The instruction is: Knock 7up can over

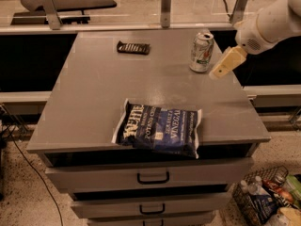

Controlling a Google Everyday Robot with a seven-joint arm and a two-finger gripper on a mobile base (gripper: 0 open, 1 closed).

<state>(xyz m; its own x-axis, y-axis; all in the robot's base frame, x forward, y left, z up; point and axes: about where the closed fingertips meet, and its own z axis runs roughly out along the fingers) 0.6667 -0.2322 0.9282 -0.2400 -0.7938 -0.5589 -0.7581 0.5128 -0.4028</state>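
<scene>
The flat grey cabinet top [94, 102], above a speckled floor [23, 197], carries the upright silvery-white aluminium 7up can [201, 52] near its far right edge. The cream gripper [225, 64] hangs just right of the can; its opening cannot be determined.

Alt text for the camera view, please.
The end effector hangs just right of the upright 7up can, back right on a grey cabinet top. A blue chip bag lies near the front; a small black object at the back.

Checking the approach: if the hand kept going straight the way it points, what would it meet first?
Probably the grey tabletop beside the upright silvery-white aluminium 7up can; the hand points down-left, depth unclear.
</scene>
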